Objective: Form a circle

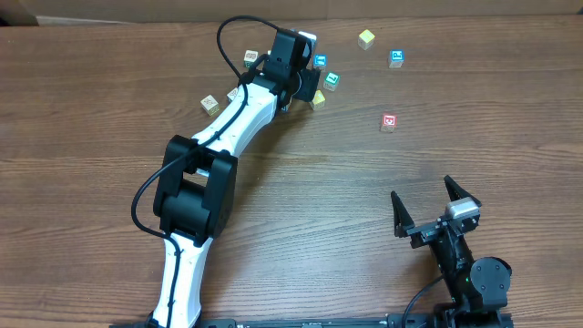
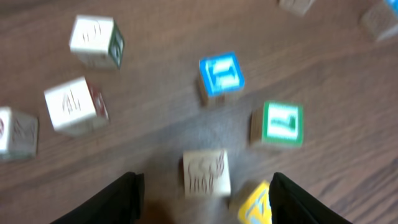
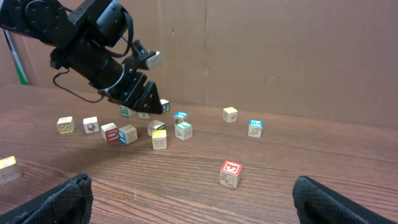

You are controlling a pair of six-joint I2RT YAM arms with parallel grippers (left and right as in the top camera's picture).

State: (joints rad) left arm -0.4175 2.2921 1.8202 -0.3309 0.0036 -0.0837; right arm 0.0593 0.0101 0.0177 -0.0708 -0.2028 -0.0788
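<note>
**Overhead view.** Two arms and at least ten cubes show. The left gripper reaches to the far middle of the table and hangs over the circle. Three of the circle's members can be seen: the blue cube, the green cube and the yellow cube. They make an arc that bows to the right, with its long axis running far to near. The gripper hides the fourth member. Three loose cubes lie well apart on the right, among them a red cube. Three pale cubes lie left of the arm. The right gripper rests near the front edge, its jaws spread wide and empty.

**Left wrist view.** Four cubes form the ring: blue, green, yellow and the pale wood cube. The outline is a rough diamond, longest from blue to yellow. Yellow sits just beside the pale wood cube, while blue stands apart from the others. The left fingers are spread to either side of the pale wood cube and touch nothing. Three pale cubes lie to the left, and two blurred ones lie at the top right.

**Right wrist view.** The left gripper hovers just above and behind the ring. A row of four loose cubes adjoins the ring on the left. The right gripper's own fingers sit at the bottom corners, wide apart.
</note>
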